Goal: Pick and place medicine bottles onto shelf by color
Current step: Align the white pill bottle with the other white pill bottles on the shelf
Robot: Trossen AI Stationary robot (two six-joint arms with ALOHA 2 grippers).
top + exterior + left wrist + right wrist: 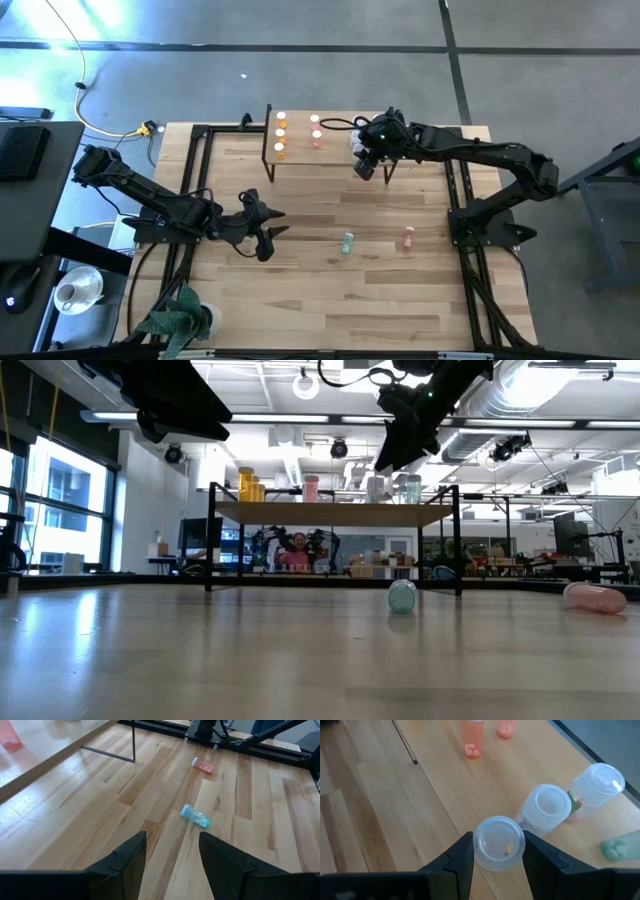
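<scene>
Right gripper (492,851) is clamped on a pale bottle (498,842) over the shelf (335,146), beside matching ones, so colors group. Left gripper (171,860) hangs apart, empty, facing the teal bottle (195,816) lying on the table (330,290).

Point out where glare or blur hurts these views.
High view: blue-white glare washes the floor at upper left. Low view: the near tabletop is blurred and window light whitens its left. Right wrist view: the clear bottle in the right gripper looks soft, close to the lens.
</scene>
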